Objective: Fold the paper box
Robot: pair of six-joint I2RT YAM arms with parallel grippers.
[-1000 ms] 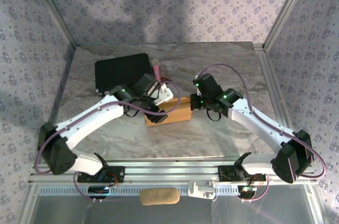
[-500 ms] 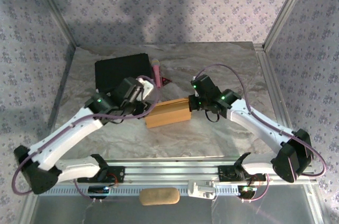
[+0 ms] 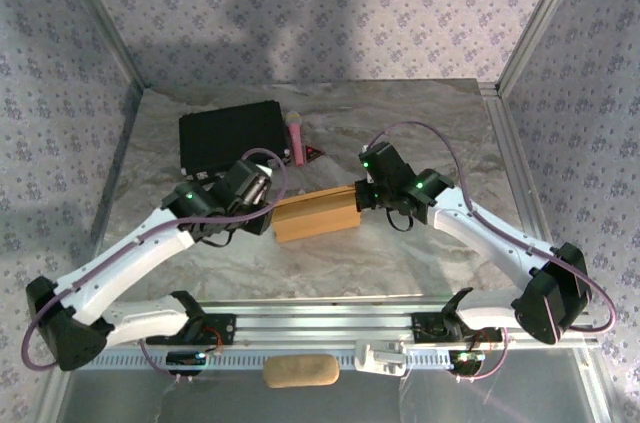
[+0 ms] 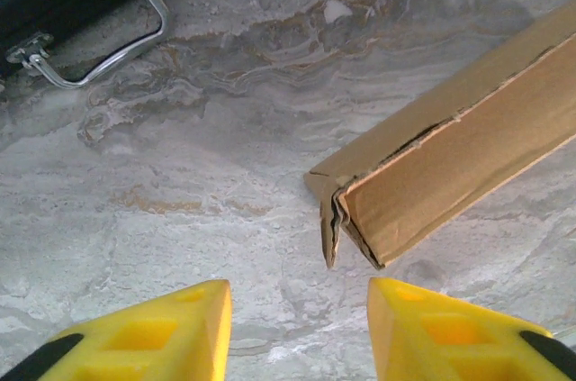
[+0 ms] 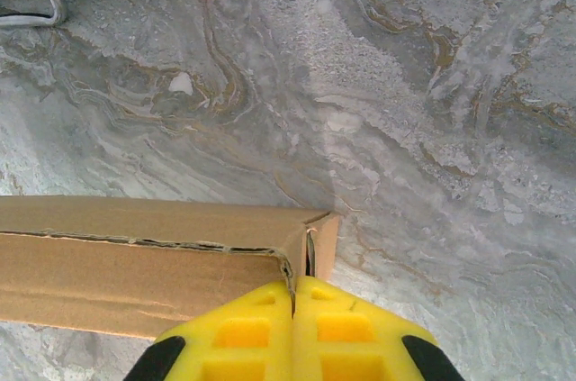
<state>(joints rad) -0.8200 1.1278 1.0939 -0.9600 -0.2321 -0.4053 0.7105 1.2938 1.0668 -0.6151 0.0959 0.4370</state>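
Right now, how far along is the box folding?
Mostly shaped: the box is held above the table as an open trough with its walls up. In hand: the right jaws are shut on its right end corner, seemingly pinching the end wall, while the left jaws are open and short of the left end. Left to do: the corner flap at that left end gapes loose and probably needs tucking in.

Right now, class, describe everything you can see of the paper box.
The paper box is plain tan cardboard, folded into a long, low trough held above the marbled table. Its left end corner is creased and gapes slightly. The right gripper is shut at its right end, apparently pinching a thin wall; the open left gripper hovers off its left end, not touching.
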